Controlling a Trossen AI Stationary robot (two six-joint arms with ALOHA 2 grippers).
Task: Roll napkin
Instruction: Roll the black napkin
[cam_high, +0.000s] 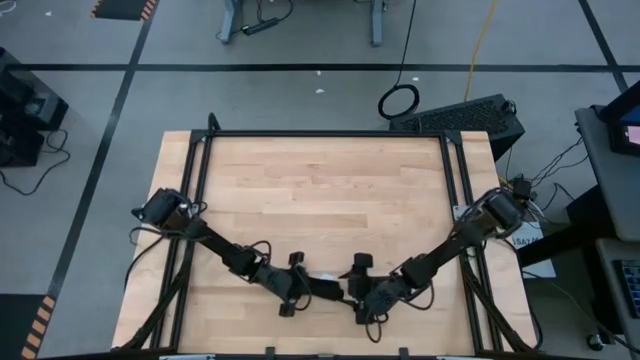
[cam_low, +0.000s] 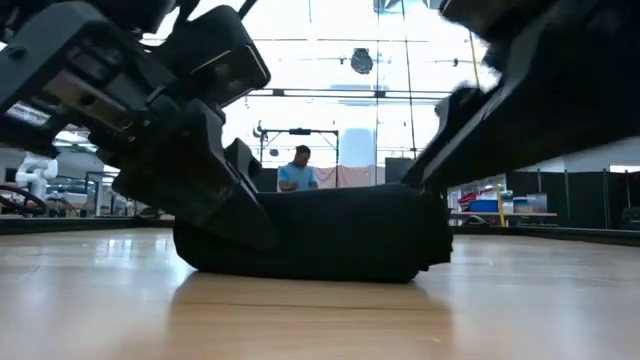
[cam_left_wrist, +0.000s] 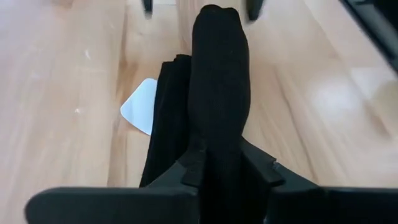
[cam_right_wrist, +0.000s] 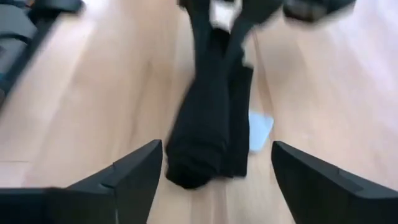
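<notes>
The black napkin (cam_high: 325, 288) lies as a thick roll (cam_low: 320, 235) on the wooden table near its front edge. A small white tag (cam_left_wrist: 140, 106) sticks out flat at its side. My left gripper (cam_left_wrist: 227, 165) is shut on the roll's left end. My right gripper (cam_right_wrist: 217, 180) hangs open just above the roll's right end (cam_right_wrist: 189, 171). Its two fingers stand wide on either side and touch nothing that I can see. My left gripper pinches the roll's left end (cam_left_wrist: 225, 149) between its two fingers (cam_left_wrist: 194, 173). The fingers slant down from the table's left and point along the roll. The roll lies on the table along its whole length (cam_low: 300, 272).
Bare wooden tabletop (cam_high: 320, 190) spreads to the far side and to both sides of the roll. A black frame (cam_high: 325, 134) runs along the table's edges. Beyond the table, in the low view, a person (cam_low: 297, 172) sits far off.
</notes>
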